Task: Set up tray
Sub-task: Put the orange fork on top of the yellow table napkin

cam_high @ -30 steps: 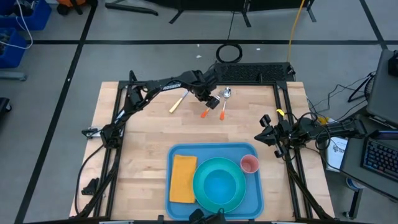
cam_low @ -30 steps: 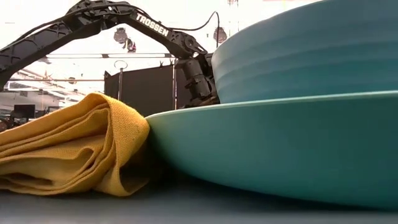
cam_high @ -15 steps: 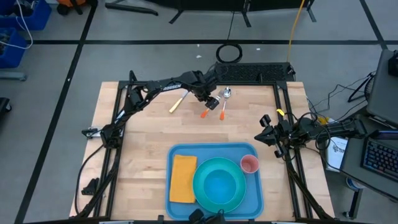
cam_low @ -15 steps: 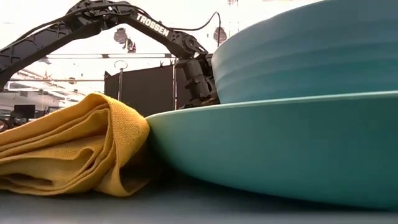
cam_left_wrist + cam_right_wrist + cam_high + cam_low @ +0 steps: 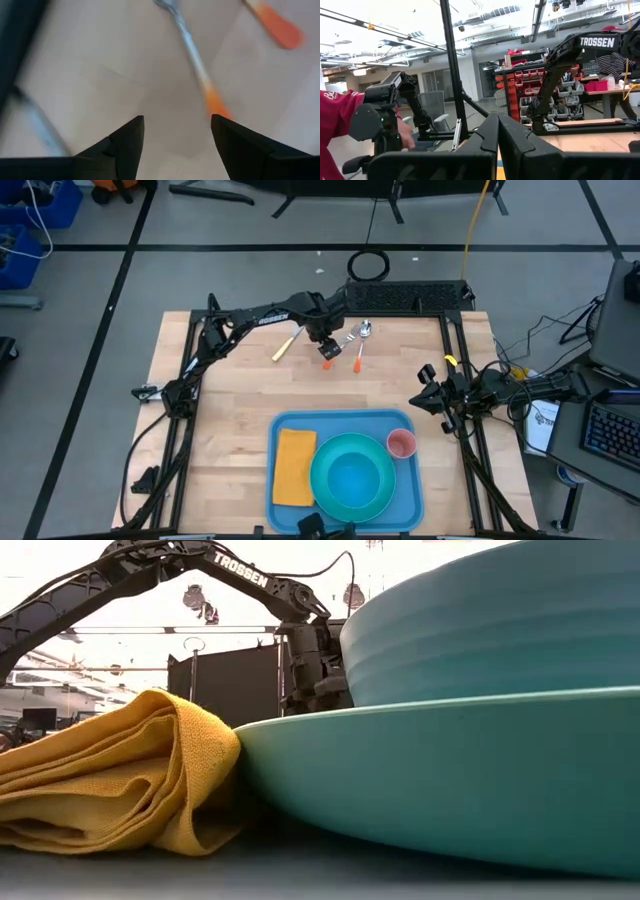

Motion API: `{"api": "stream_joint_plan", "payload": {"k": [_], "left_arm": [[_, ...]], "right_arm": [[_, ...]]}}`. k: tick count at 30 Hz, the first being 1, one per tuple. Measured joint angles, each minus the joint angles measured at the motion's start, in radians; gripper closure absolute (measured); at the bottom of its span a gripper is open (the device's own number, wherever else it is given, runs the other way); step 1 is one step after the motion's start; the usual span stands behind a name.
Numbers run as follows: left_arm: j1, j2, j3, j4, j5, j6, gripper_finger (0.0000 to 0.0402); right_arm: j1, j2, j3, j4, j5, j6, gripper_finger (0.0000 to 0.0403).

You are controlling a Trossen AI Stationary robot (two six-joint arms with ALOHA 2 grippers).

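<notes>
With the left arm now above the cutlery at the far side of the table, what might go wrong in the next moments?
1. The left gripper hangs open over an orange-handled utensil, which lies off-centre near one of its fingers; closing may push it aside instead of gripping it.
2. A second orange-handled piece and a knife lie close by, so they may get knocked.
3. The tray is already crowded, leaving little free space for cutlery.
</notes>
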Motion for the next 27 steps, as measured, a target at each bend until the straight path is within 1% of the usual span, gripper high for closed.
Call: {"api": "stream_joint_plan", "payload": {"k": [1, 3, 6, 7, 8, 10, 11, 14, 15, 18, 19, 22, 23, 27], "left_arm": [[0.000, 0.000, 0.001, 0.012, -0.027, 0.036, 0.0165], [0.000, 0.000, 0.010, 0.002, -0.042, 0.122, 0.0165], [0.000, -0.001, 0.049, -0.101, -0.075, 0.286, 0.0165], [0.000, -0.002, 0.058, -0.116, -0.090, 0.300, 0.0165], [0.001, -0.003, 0.067, -0.111, -0.083, 0.287, 0.0165], [0.008, -0.003, 0.083, -0.106, -0.043, 0.241, 0.0165], [0.013, -0.003, 0.090, -0.113, -0.034, 0.243, 0.0165], [0.029, -0.003, 0.104, -0.157, -0.099, 0.264, 0.0165], [0.037, -0.002, 0.108, -0.155, -0.089, 0.244, 0.0165], [0.064, -0.002, 0.110, -0.092, 0.050, 0.171, 0.0165], [0.069, -0.002, 0.110, -0.074, 0.069, 0.169, 0.0165], [0.063, -0.002, 0.110, -0.034, 0.079, 0.231, 0.0165], [0.061, -0.002, 0.110, -0.021, 0.105, 0.242, 0.0165], [0.061, -0.002, 0.110, 0.057, 0.276, 0.229, 0.0174]], "right_arm": [[0.000, 0.000, 0.000, 0.000, 0.000, 0.000, 0.0403], [0.000, 0.000, 0.000, 0.000, 0.000, 0.000, 0.0403], [0.000, 0.000, 0.000, 0.000, 0.000, 0.000, 0.0403], [0.000, 0.000, 0.000, 0.000, 0.000, 0.000, 0.0403], [0.000, 0.000, 0.000, 0.000, 0.000, 0.000, 0.0403], [0.000, 0.000, 0.000, 0.000, 0.000, 0.000, 0.0403], [0.000, 0.000, 0.000, 0.000, 0.000, 0.000, 0.0403], [0.000, 0.000, 0.000, 0.000, 0.000, 0.000, 0.0403], [0.000, 0.000, 0.000, 0.000, 0.000, 0.000, 0.0403], [0.000, 0.000, 0.000, 0.000, 0.000, 0.000, 0.0403], [0.000, 0.000, 0.000, 0.000, 0.000, 0.000, 0.0403], [0.000, 0.000, 0.000, 0.000, 0.000, 0.000, 0.0403], [0.000, 0.000, 0.000, 0.000, 0.000, 0.000, 0.0403], [0.000, 0.000, 0.000, 0.000, 0.000, 0.000, 0.0403]]}}
